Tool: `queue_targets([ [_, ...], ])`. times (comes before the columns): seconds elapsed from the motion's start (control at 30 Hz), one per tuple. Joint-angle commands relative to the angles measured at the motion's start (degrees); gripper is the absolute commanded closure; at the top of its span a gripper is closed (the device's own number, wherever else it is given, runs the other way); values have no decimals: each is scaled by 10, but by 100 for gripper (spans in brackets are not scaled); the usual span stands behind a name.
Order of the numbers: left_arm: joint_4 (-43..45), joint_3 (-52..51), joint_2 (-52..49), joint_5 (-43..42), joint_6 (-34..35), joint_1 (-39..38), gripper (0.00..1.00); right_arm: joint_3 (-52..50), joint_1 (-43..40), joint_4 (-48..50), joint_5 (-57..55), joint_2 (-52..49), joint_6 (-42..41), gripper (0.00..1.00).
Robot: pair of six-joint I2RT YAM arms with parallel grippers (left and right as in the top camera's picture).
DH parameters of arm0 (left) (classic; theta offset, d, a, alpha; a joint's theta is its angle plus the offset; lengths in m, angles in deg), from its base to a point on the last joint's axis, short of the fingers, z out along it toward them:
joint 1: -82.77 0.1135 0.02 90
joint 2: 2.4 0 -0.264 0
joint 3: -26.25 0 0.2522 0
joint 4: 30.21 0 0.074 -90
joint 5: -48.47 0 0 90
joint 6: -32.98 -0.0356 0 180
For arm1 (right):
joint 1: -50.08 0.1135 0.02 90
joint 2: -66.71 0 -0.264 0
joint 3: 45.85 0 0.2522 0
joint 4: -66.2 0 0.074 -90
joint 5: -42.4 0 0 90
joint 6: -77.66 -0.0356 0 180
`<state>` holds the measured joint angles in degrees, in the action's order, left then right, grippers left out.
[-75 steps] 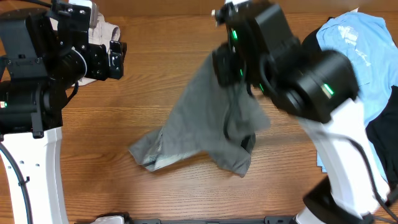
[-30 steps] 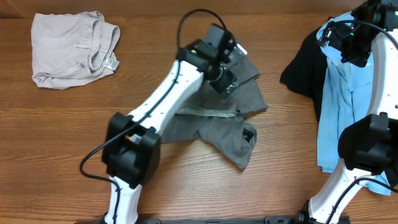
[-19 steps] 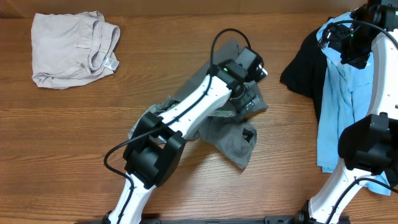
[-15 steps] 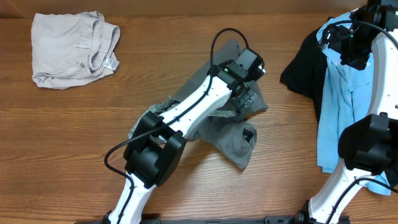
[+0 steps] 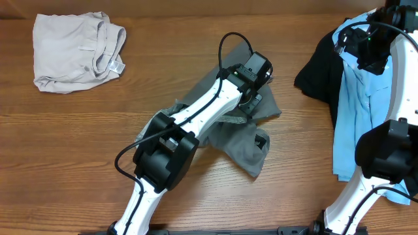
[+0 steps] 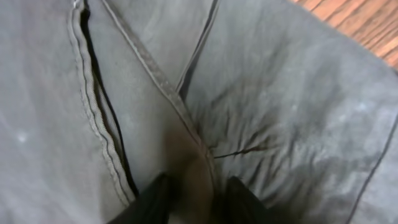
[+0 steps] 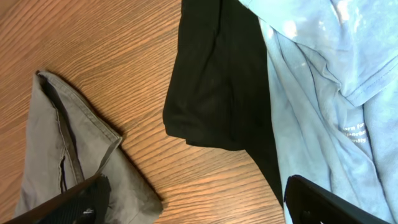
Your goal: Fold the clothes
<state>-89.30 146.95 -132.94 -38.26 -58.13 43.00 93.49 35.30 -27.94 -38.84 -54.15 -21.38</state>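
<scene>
My left hand (image 6: 196, 198) is closed, pinching a seam fold of the grey shorts (image 5: 238, 140), which lie crumpled mid-worktop (image 5: 163, 52). My right hand (image 7: 205, 205) hangs spread wide, holding nothing, above the black garment (image 7: 211, 74) and light blue shirt (image 7: 323, 93).

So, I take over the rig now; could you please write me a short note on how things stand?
Left gripper: shut on a fold of the grey shorts, at the middle of the table.
Right gripper: open, empty, over the black garment and the blue shirt piled at the right edge.
Done: beige shorts lie at the far left, seemingly folded.
Left to do: fold the crumpled grey shorts, then the shirt and the black garment.
</scene>
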Motion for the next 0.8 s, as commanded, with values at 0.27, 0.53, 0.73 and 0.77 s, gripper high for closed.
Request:
queue_targets([
  [0.27,-139,103,47,129,39,45,96,12,11,-20,10,22,3,9],
  [0.53,-238,235,89,122,12,123,96,12,73,-44,73,22,65,11],
  [0.73,-243,241,89,122,2,151,96,-4,167,-41,65,22,58,14],
  [0.77,-243,241,89,121,3,156,96,-27,187,-13,45,22,21,15],
])
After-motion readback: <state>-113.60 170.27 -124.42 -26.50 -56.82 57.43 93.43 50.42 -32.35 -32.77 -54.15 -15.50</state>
